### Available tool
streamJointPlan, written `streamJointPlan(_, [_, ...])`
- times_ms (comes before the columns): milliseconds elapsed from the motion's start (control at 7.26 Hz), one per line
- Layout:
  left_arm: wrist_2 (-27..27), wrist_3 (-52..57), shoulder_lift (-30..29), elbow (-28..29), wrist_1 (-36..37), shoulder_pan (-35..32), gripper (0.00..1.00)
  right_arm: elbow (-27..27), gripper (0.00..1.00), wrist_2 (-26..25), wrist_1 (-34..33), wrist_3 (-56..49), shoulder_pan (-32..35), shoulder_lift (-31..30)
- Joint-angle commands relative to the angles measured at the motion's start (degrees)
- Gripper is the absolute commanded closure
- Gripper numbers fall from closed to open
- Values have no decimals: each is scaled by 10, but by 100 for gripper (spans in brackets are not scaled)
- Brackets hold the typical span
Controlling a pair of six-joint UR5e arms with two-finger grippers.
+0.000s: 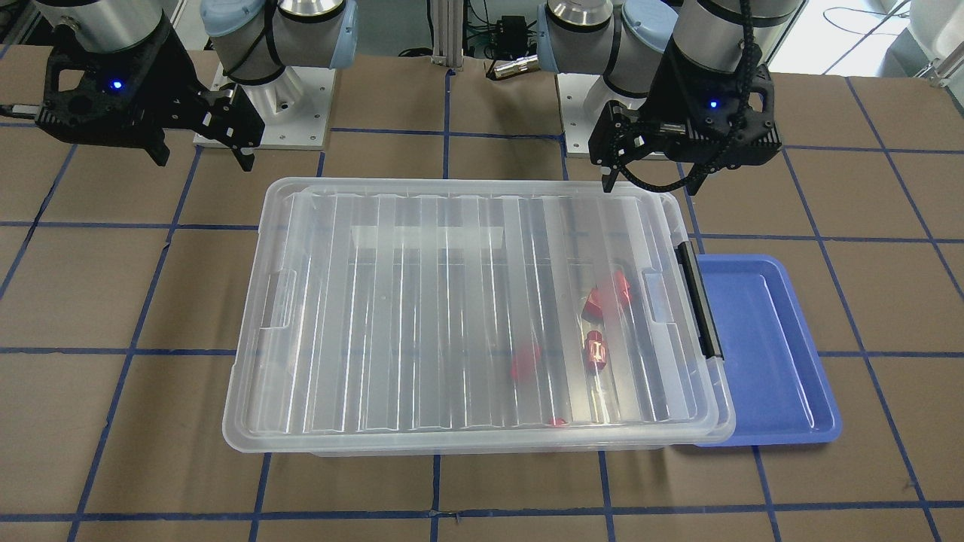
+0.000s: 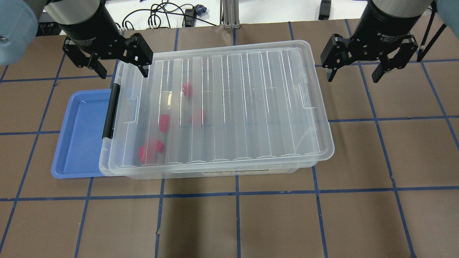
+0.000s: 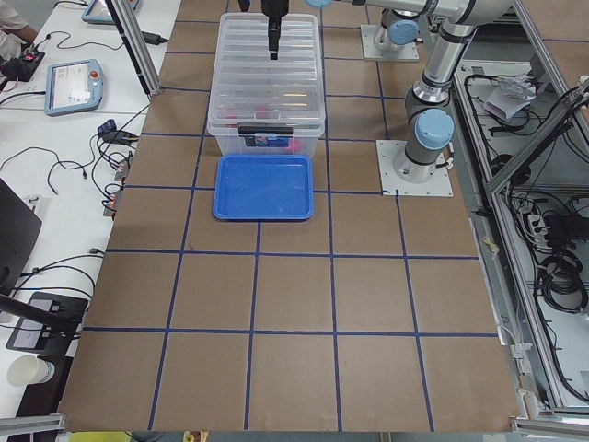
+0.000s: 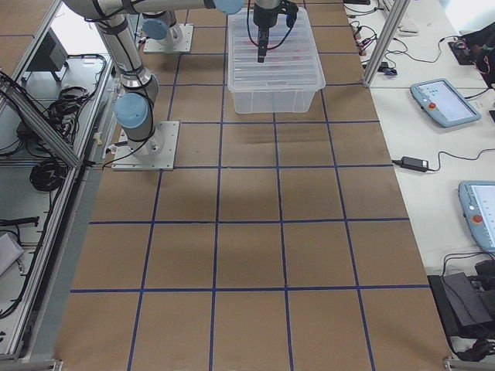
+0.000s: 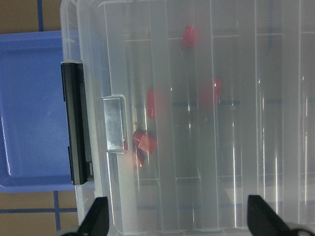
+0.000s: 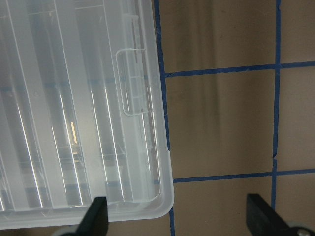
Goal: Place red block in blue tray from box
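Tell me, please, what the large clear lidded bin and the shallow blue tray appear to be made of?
Large clear lidded bin: likely translucent plastic, glossy; red blocks show blurred through it. Shallow blue tray: probably moulded plastic, smooth sheen, rounded rim.
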Motion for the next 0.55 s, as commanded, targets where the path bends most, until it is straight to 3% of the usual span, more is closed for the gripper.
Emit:
streamJointPlan(0, [0, 0, -1, 0, 0, 0, 0, 3, 0, -8, 0, 0, 0, 6])
streamJointPlan(413, [0, 0, -1, 0, 0, 0, 0, 25, 0, -4, -11, -7, 0, 52])
